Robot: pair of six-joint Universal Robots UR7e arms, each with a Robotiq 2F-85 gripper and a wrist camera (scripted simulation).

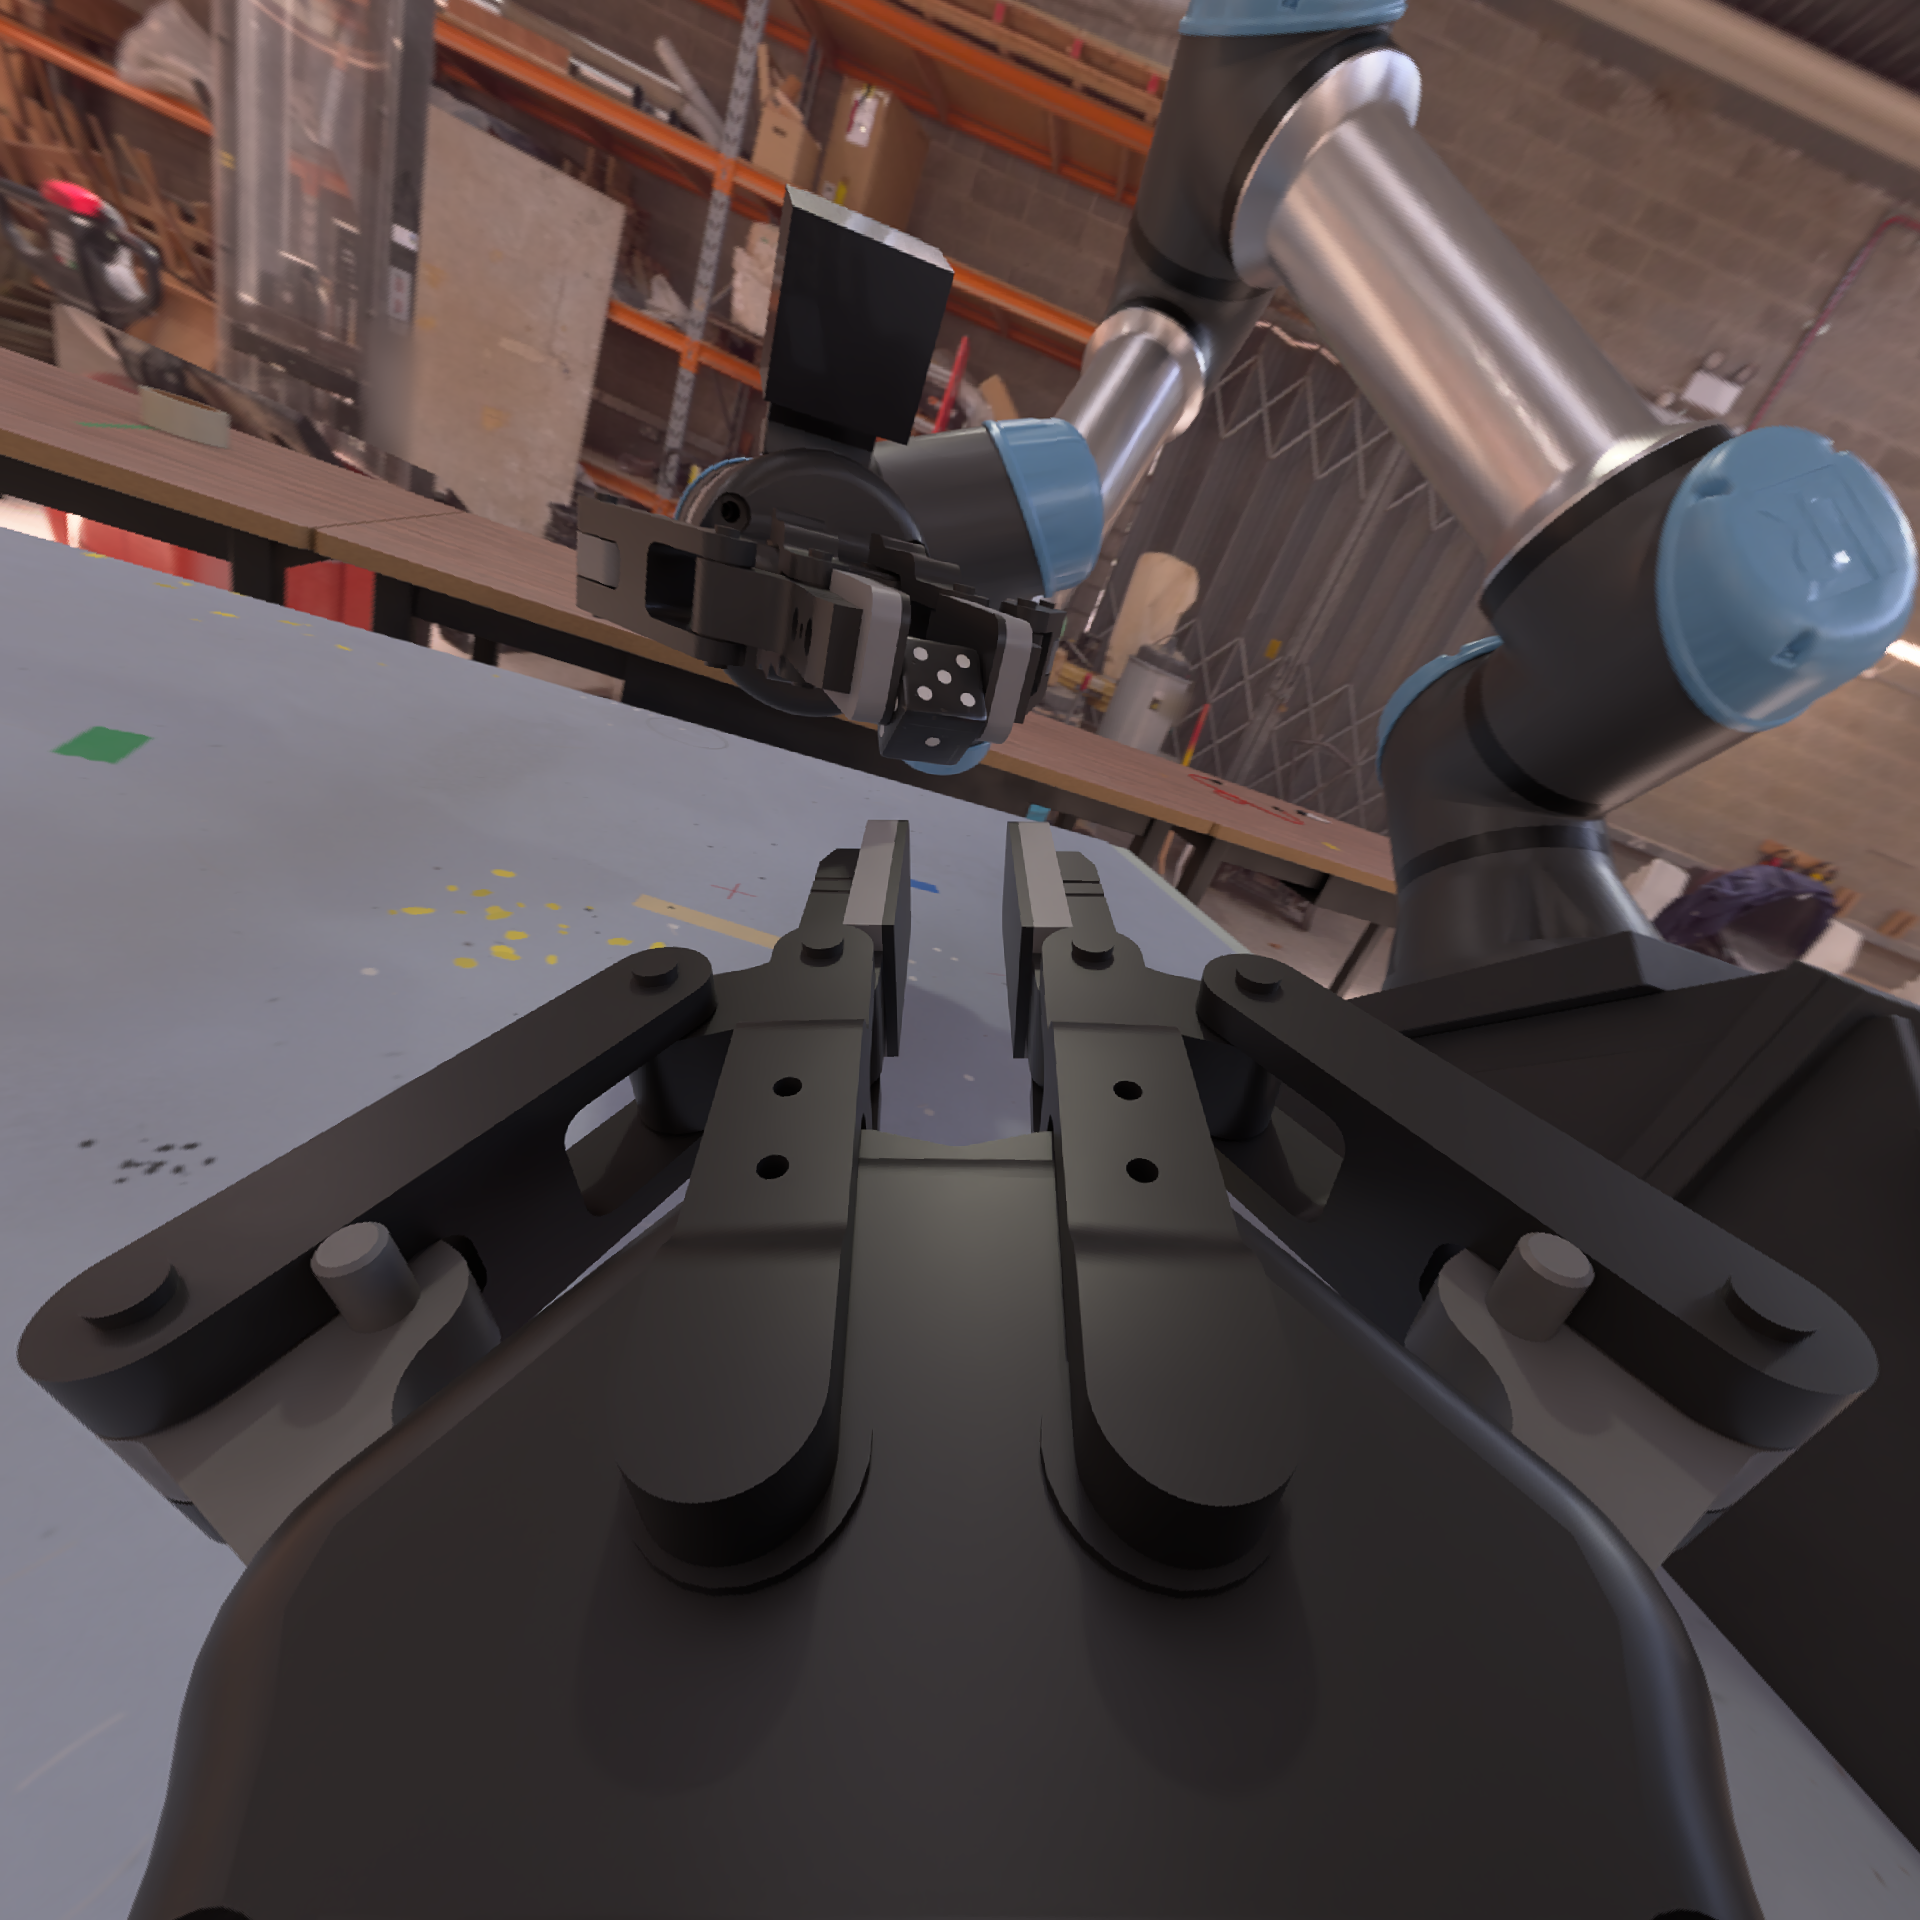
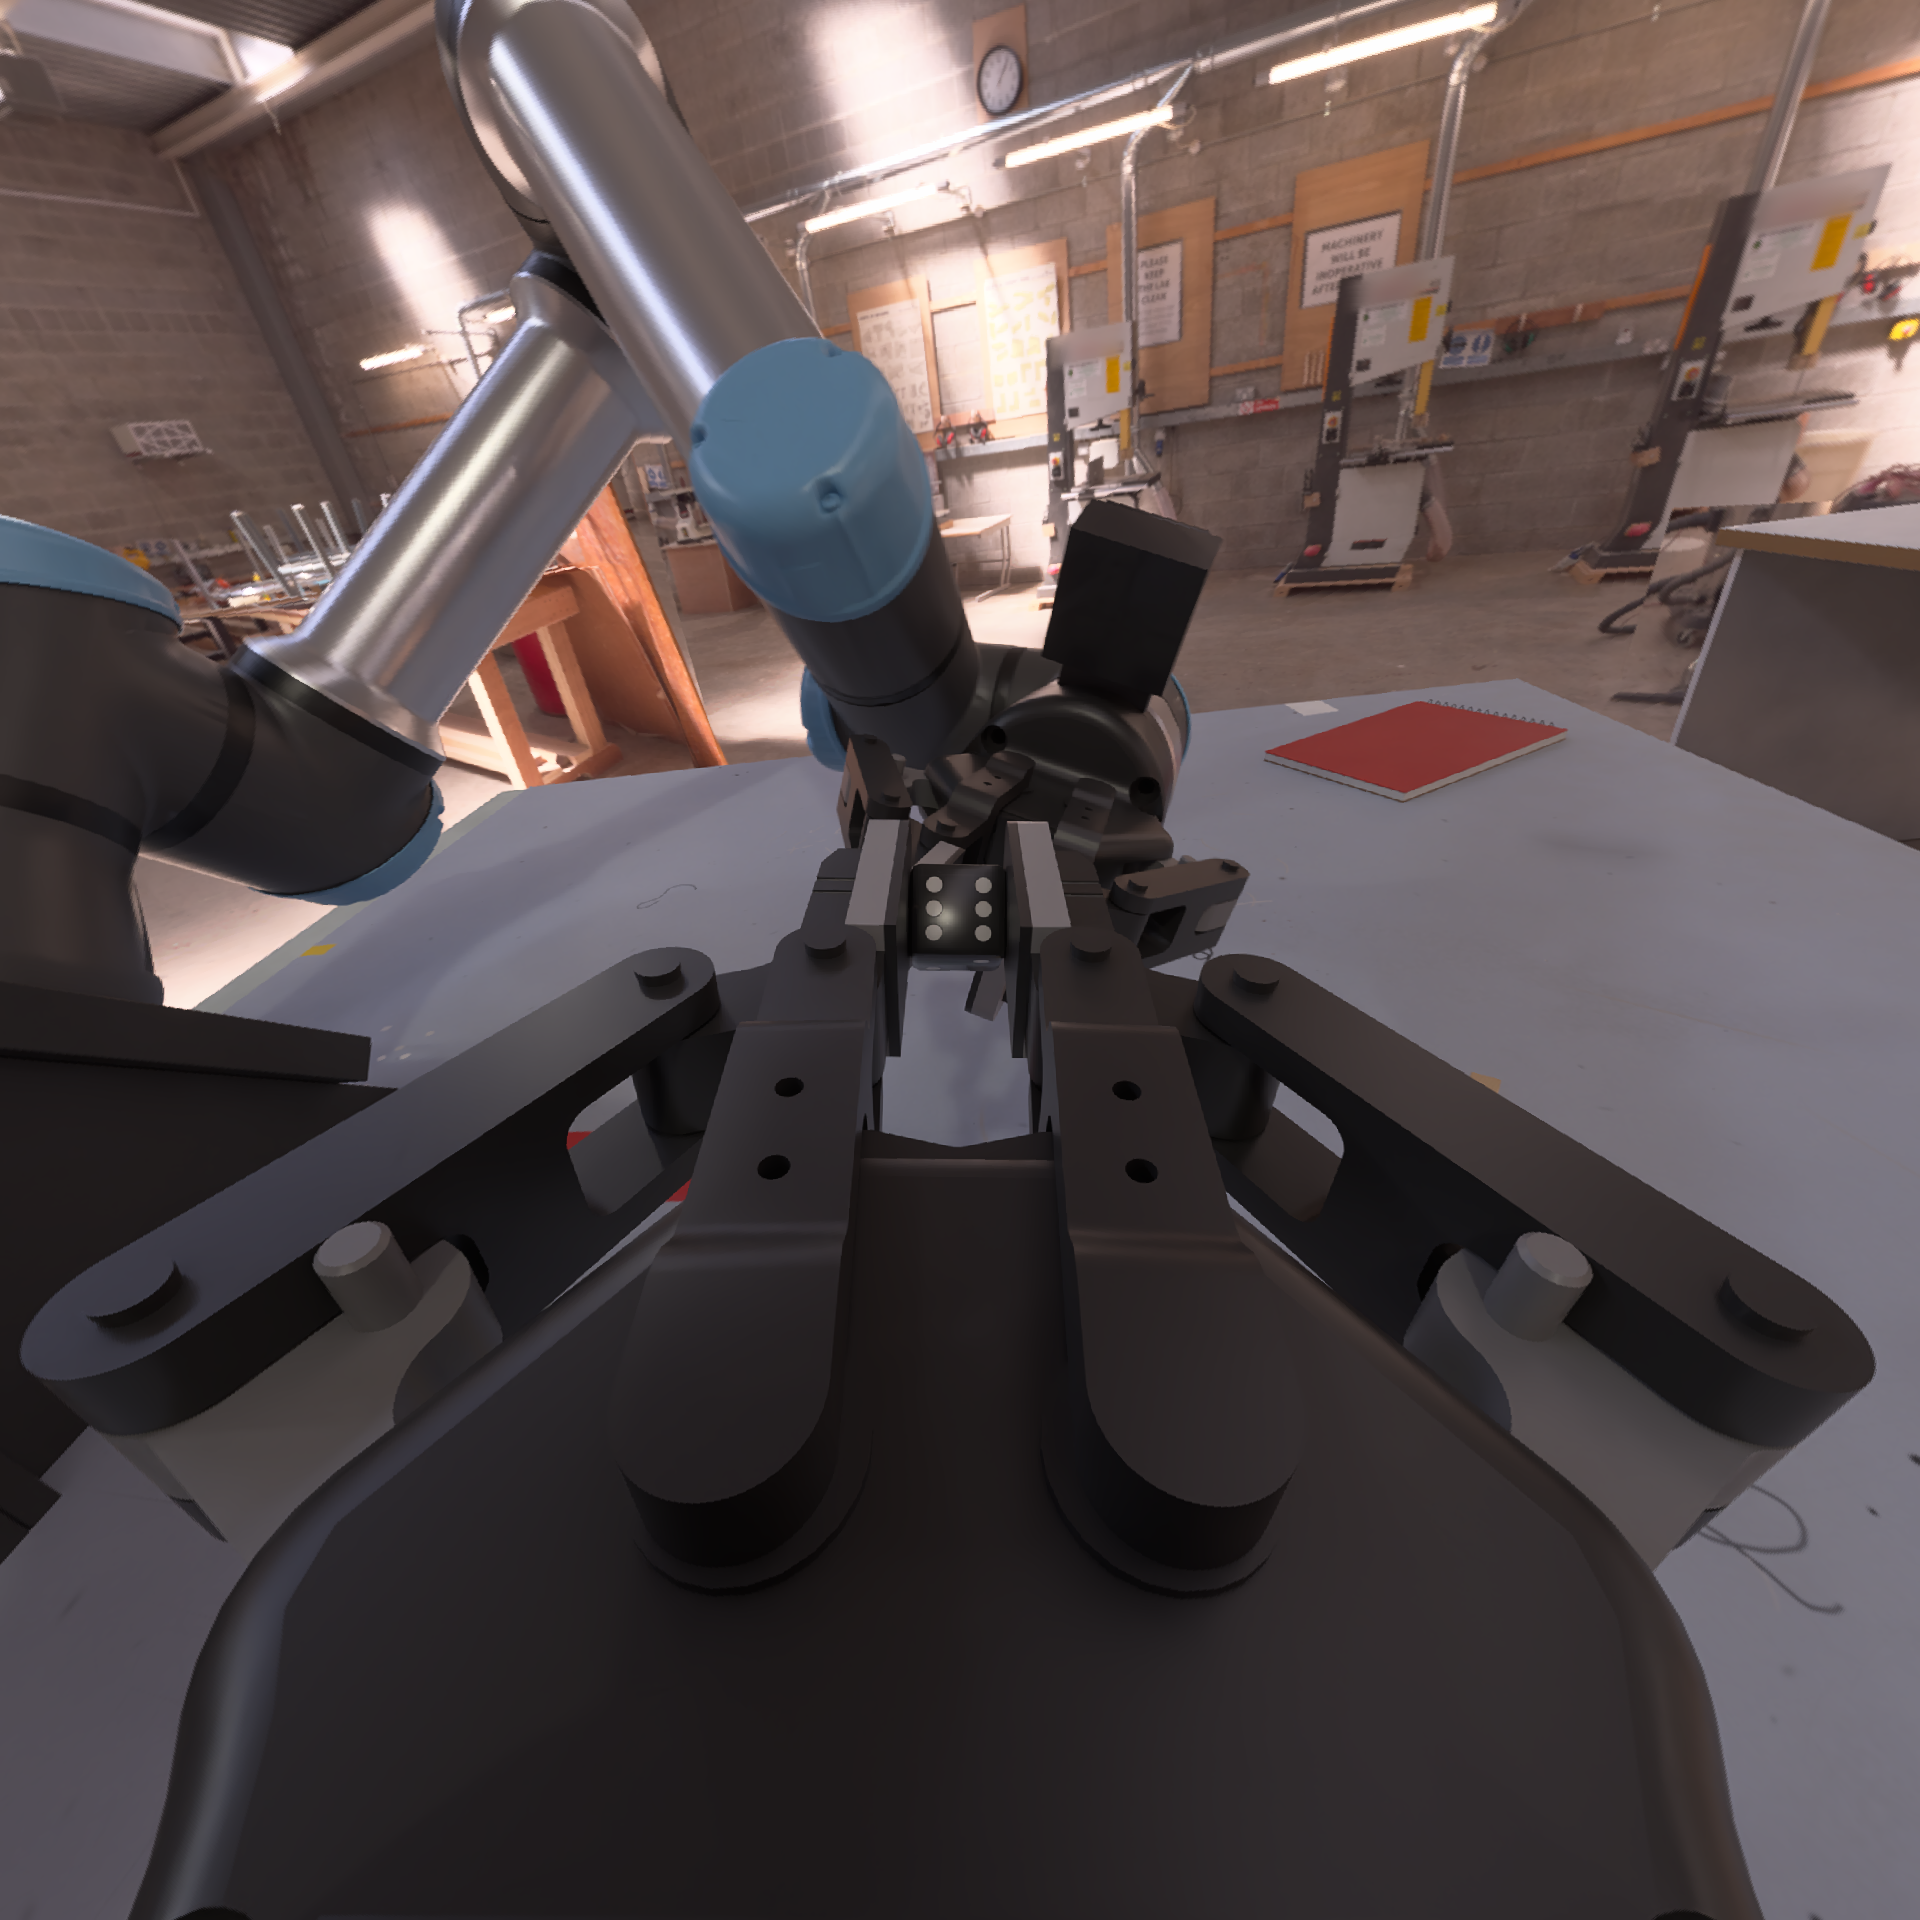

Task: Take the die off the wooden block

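Now, line by line:

Die: the black die with white pips sits clamped between the pads of the right gripper, lifted clear of the grey table.

Right gripper: closed to the die's width, gripping it on two opposite faces; in the left wrist view the same gripper hangs above the far part of the table with the die showing between its fingers.

Left gripper: the left gripper is nearly closed with a narrow gap, holding nothing; it sits low over the table, just in front of the die and pointing toward it.

Wooden block: not visible in either view, so I cannot tell where it lies relative to the die.

Red notebook: the red notebook lies on the table, well apart from the die, beyond and to its right.

Risk, slip: the die is small and smooth-faced; a shallow pad hold could probably let it twist or drop during a fast move.

Risk, collision: the two grippers face each other closely around the die; any advance by either could knock it loose.

Risk, release: opening this high would likely make the die bounce and roll off.
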